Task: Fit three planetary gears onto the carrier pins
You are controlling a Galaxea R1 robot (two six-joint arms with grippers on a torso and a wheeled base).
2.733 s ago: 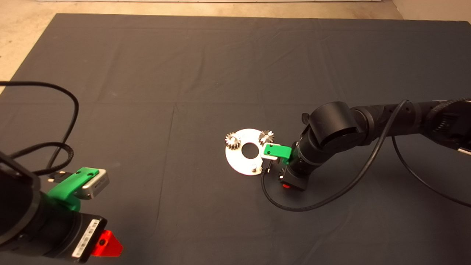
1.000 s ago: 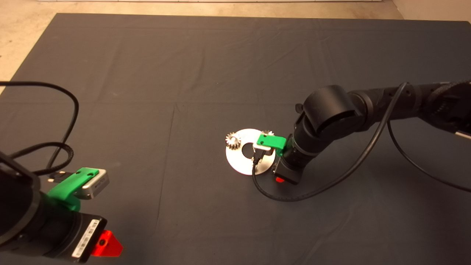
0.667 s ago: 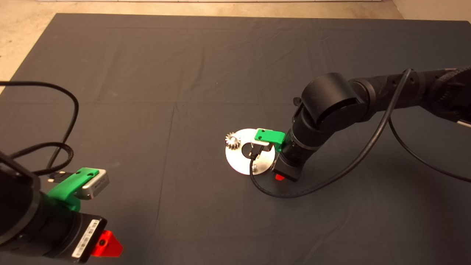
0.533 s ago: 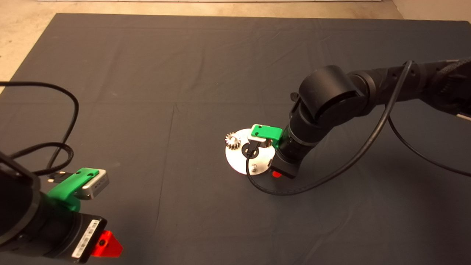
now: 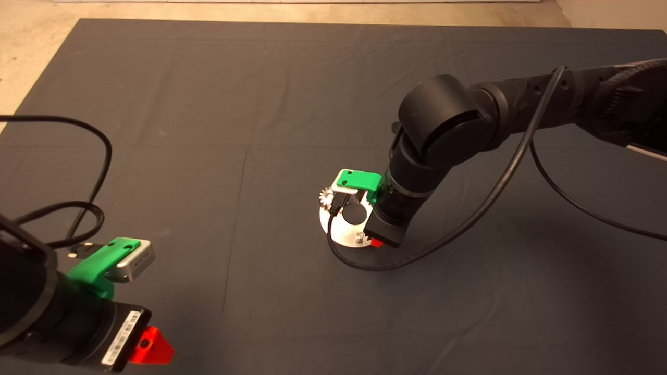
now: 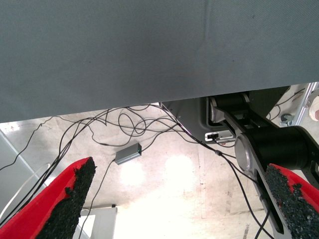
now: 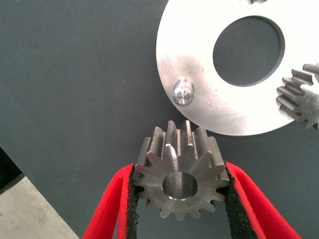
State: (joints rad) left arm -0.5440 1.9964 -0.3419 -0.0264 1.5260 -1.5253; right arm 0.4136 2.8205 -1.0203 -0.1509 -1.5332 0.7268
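My right arm reaches in over the mat, wrist bent downward, its right gripper (image 7: pixel 180 199) clamped shut on what it carries. My left gripper (image 6: pixel 182 199) waits parked, fingers spread wide.

Dark grey mat (image 5: pixel 208 104), plain, over the desk. Pale beige floor (image 5: pixel 31 31) beyond its far edge. Bright silver disc (image 7: pixel 199 74) with silver pin (image 7: pixel 183 93). Dull silver toothed gear (image 7: pixel 180 179) between red fingers (image 7: pixel 112 204) with black pads. Green right gripper (image 5: pixel 376 240) mount on black arm (image 5: pixel 443 125). Black left gripper (image 5: pixel 151 346), red-tipped.
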